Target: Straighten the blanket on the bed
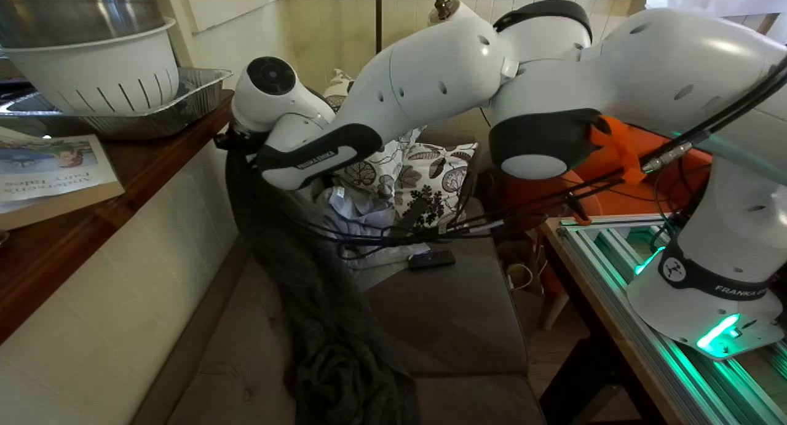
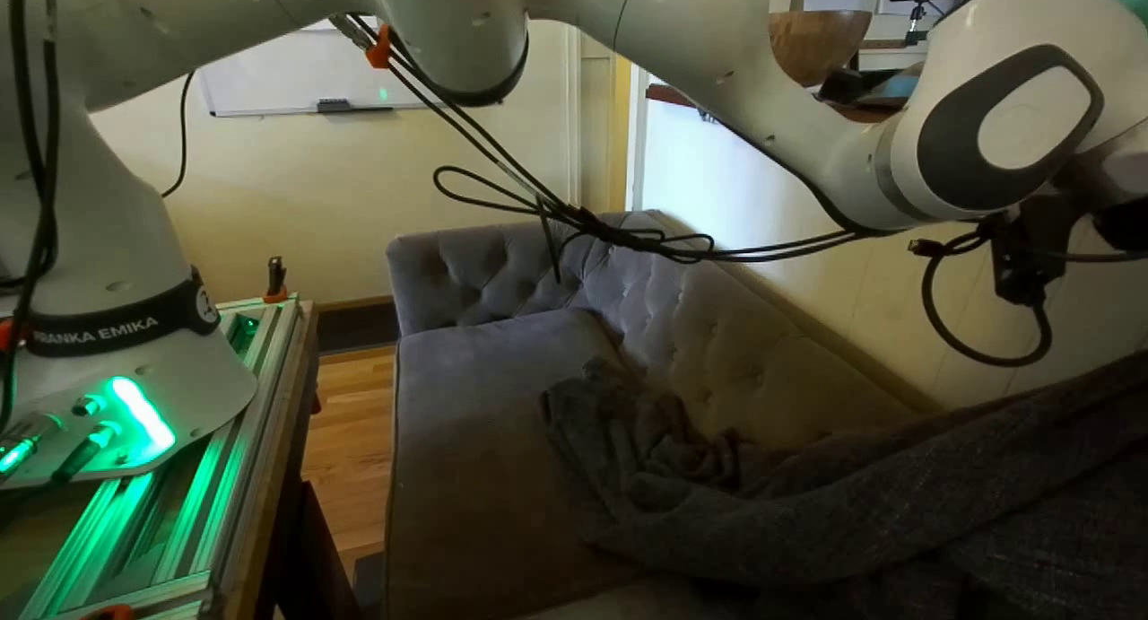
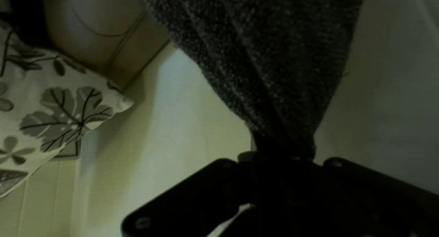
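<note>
Blanket (image 1: 316, 283) lies bunched on the bed (image 2: 484, 449), one end raised above it, seemingly pinched between fingers of the gripper (image 3: 283, 150), though light is poor. Lifting seems the current step; next, let it drop onto the bed.

We see 1 blanket (image 1: 276, 234), 1 bed (image 1: 455, 317), 1 robot arm (image 1: 430, 74) w/ 1 gripper (image 3: 285, 158). We count 1 metal bowl (image 1: 80, 13), 1 white strainer (image 1: 98, 74), 1 wood bowl (image 2: 818, 39) & min. 2 pillows (image 1: 438, 179).
</note>
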{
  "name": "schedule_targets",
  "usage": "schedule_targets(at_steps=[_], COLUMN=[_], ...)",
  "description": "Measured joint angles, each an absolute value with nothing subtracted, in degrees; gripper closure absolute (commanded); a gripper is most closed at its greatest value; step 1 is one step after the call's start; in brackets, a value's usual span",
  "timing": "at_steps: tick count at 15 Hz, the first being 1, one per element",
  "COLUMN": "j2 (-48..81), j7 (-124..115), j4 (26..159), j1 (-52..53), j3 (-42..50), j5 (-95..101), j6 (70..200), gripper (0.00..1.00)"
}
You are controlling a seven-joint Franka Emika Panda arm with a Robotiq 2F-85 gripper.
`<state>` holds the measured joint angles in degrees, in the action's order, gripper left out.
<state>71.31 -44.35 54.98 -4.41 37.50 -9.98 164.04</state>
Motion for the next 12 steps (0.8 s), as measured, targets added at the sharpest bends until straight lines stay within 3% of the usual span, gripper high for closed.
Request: schedule_targets(at_steps=[6,7,9,12], j2=[70.99,71.03,71.33,73.0], j7=[-33.81,-32.13,-31.1,-32.41], j4=[45.32,44.25,42.78,41.04], j1=[-15.6,-16.81,-17.87,-17.54], j3=[13.82,11.2,9.22,11.33], j5=[-11.71,-11.81,-11.81,-10.57], j6=[156.59,154.0,149.37,146.7], gripper=[0.97,0.71,0.66,0.44])
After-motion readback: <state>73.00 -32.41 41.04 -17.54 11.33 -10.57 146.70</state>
